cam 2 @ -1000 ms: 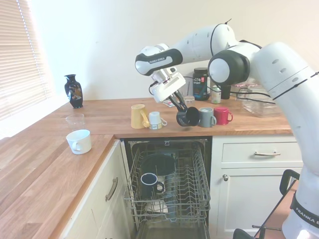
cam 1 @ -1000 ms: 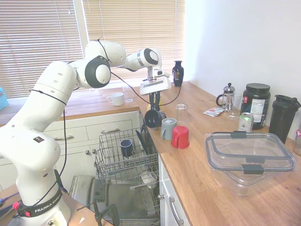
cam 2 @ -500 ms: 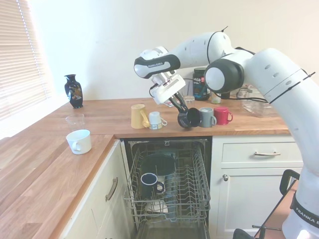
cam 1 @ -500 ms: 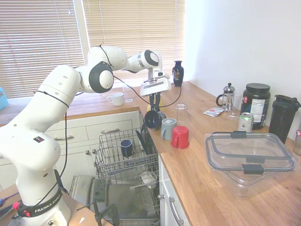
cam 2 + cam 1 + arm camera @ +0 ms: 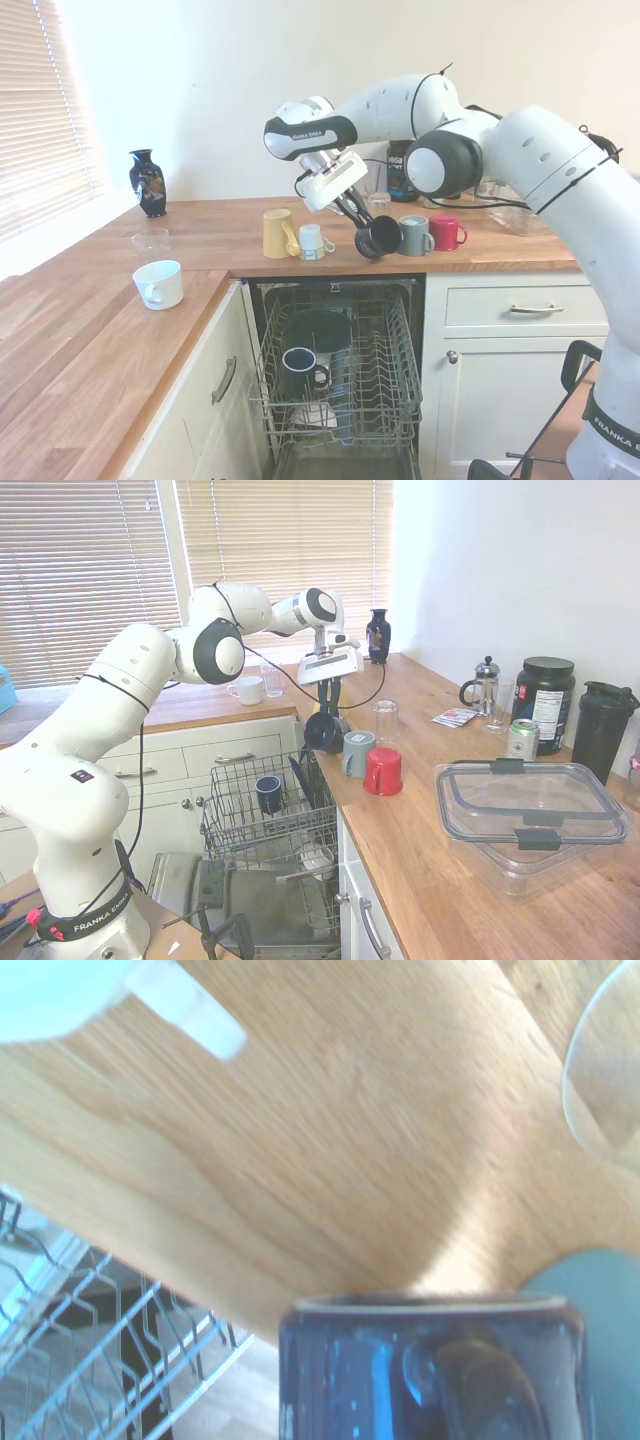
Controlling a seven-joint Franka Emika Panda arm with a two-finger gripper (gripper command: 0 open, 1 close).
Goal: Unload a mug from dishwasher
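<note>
we see gripper (image 5: 362, 222) clamped on dark mug (image 5: 378, 237), shifted slightly away from wall since earlier frame, mug tilted above counter (image 5: 220, 225) edge beside grey mug (image 5: 412, 235).

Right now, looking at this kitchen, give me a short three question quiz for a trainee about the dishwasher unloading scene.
1. True or false: the dark mug is sitting in the dishwasher rack.
2. Which mug stands right beside the dark mug on the counter?
A. white
B. grey
C. yellow
3. Fill in: one small blue mug is in the ____.

Key:
1. False. The end effector holds it at the counter edge, tilted; the views do not settle whether it touches the wood.
2. B, the grey mug, with the red mug on its other side.
3. Rack.
</note>
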